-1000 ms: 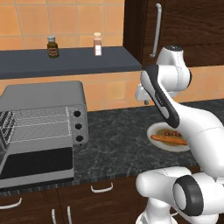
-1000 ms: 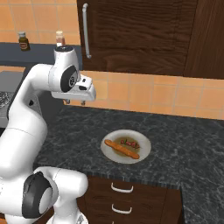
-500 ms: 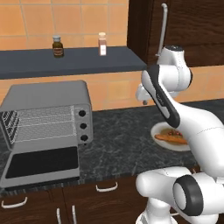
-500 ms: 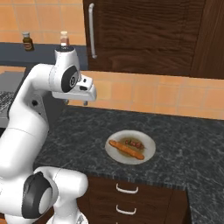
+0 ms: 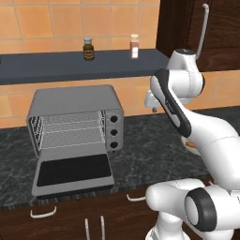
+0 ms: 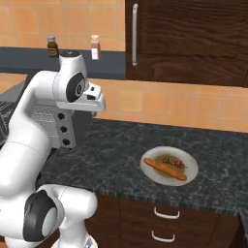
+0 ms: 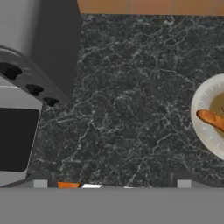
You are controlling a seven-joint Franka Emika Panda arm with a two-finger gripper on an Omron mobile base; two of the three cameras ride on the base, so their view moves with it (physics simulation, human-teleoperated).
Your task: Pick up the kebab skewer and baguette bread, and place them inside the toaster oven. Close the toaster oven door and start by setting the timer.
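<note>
Gripper (image 6: 95, 112) hangs high over the dark counter (image 6: 111, 155), can't tell if it's open or closed; skewer (image 6: 173, 162) and baguette (image 6: 166, 169) lie side by side on the white plate (image 6: 190, 175), off to the arm's right and lower, long axes running roughly along the counter edge; oven (image 5: 75, 117) sits on the left, door (image 5: 72, 172) already dropped flat; tiled wall behind, dark cabinets above.
</note>
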